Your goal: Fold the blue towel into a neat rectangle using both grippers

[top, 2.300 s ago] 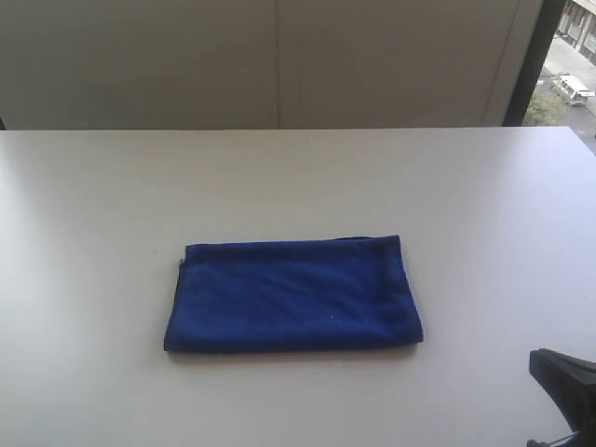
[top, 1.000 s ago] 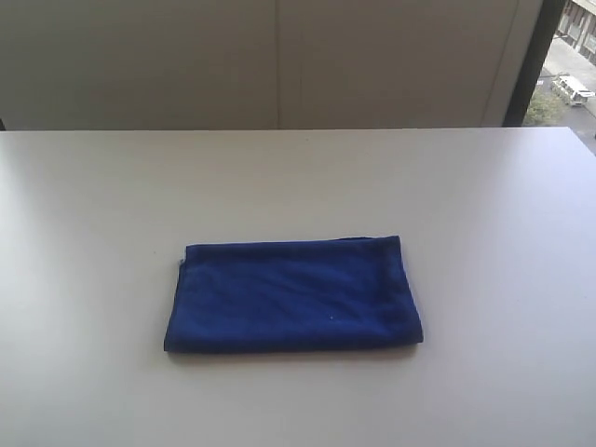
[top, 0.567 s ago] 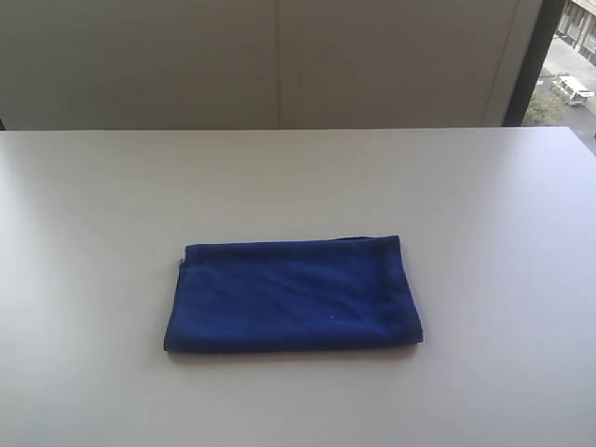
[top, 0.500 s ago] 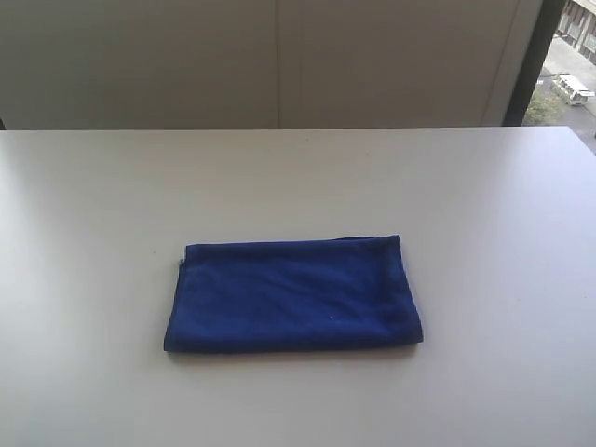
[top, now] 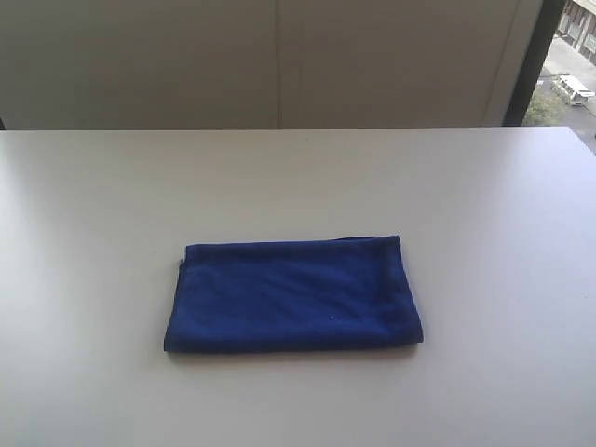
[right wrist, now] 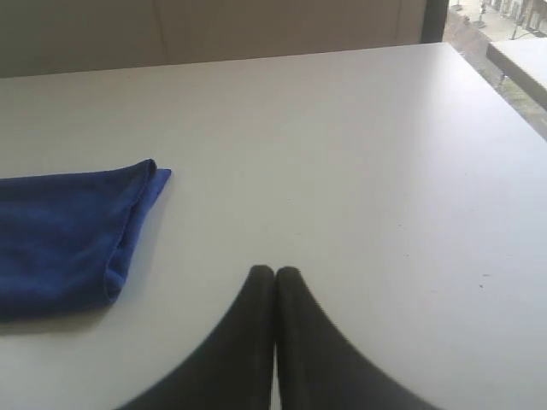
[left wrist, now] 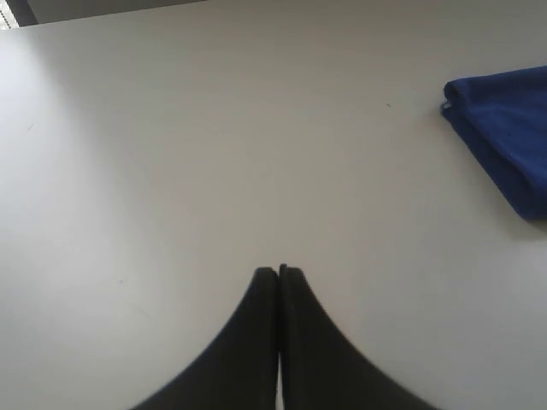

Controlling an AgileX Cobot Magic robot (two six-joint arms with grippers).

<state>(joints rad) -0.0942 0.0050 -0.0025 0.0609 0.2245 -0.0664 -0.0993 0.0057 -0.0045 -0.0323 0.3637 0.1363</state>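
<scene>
two sets of jaws are pressed shut and empty: our left gripper (left wrist: 279, 272) and right gripper (right wrist: 274, 272) each sit apart from the blue towel (top: 293, 295). it lies folded flat, just toward 6 o'clock from the middle of the table (top: 298, 177). we judge the fold done; any tidying should square the 9 o'clock edge gently.

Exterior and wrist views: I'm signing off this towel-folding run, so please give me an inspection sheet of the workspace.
Surface: white table, no spills seen.
Job's things: blue towel lies folded as a flat rectangle mid-table, touching neither gripper.
Clutter: nothing seen.
Grippers: left gripper shut, empty, over table; right gripper the same.
Cables: nothing seen.
Surroundings: pale wall behind; window at the exterior view's right.
</scene>
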